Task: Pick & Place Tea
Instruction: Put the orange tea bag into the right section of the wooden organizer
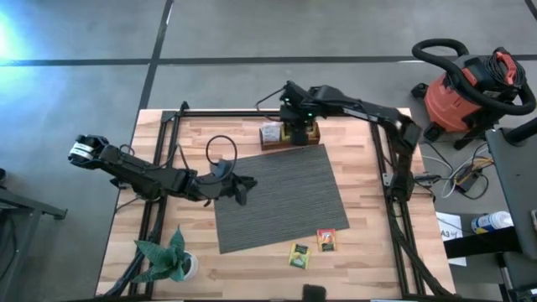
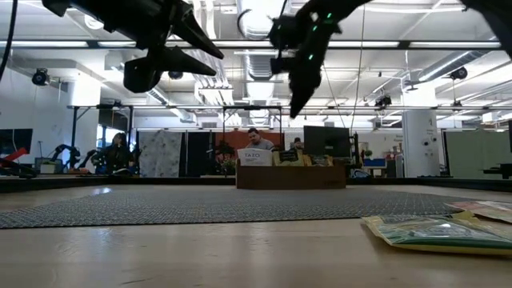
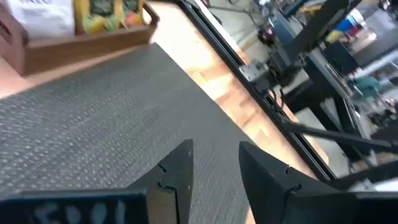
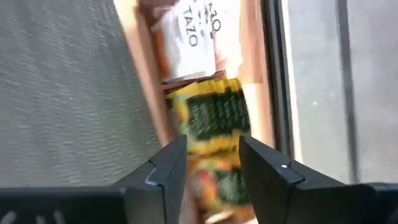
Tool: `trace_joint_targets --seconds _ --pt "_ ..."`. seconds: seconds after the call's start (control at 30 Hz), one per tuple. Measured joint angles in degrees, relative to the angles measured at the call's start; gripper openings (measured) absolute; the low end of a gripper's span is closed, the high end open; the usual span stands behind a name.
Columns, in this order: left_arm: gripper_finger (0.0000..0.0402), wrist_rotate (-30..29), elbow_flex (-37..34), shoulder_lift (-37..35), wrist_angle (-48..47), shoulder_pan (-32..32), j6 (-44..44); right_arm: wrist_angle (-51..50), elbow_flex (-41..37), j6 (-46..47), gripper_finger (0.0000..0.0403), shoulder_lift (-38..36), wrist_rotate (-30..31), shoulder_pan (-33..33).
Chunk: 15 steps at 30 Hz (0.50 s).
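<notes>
1. Right gripper (image 4: 211,163) hangs over the box (image 1: 289,138) at 12 o'clock, jaws parted, empty — a yellow packet (image 4: 214,121) below could tip out.
2. Two packets (image 1: 312,247) wait at 5 o'clock (off the mat (image 1: 277,197)).
3. Left gripper (image 3: 214,177), open and empty, is well above the mat's 9 o'clock edge.

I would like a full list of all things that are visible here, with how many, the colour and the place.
wooden box: one, brown, far edge of mat, holding tea packets.
tea packets in box: several, white and yellow-green.
loose tea packets: two, green and orange-red, near the mat's front corner.
mat: one, grey, table centre.
plant: one, green, front left corner.
vacuum: one, red and black, floor beyond the table's right side.
people: in the room behind.
left hand: open, over the mat's left edge.
right hand: open, empty, above the box.
</notes>
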Motion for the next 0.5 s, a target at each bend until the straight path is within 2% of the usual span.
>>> trace_joint_targets --seconds 0.1,0.23,0.33,0.5 --pt "0.0124 6.41 0.00 0.00 0.64 0.30 2.57 -3.13 -2.86 7.07 0.0132 -5.17 -1.95 1.55" --pt "0.0124 16.26 0.02 0.93 4.72 0.89 8.77 -3.02 -11.60 17.02 0.0121 -14.06 -4.25 5.79" --pt "0.0124 20.12 0.07 2.62 8.40 1.78 11.78 -1.04 -20.15 27.37 0.0117 -21.57 -4.17 11.54" --pt "0.0124 27.37 2.68 8.33 9.78 2.91 13.89 3.49 -32.92 49.83 0.0116 -31.58 -4.11 24.59"
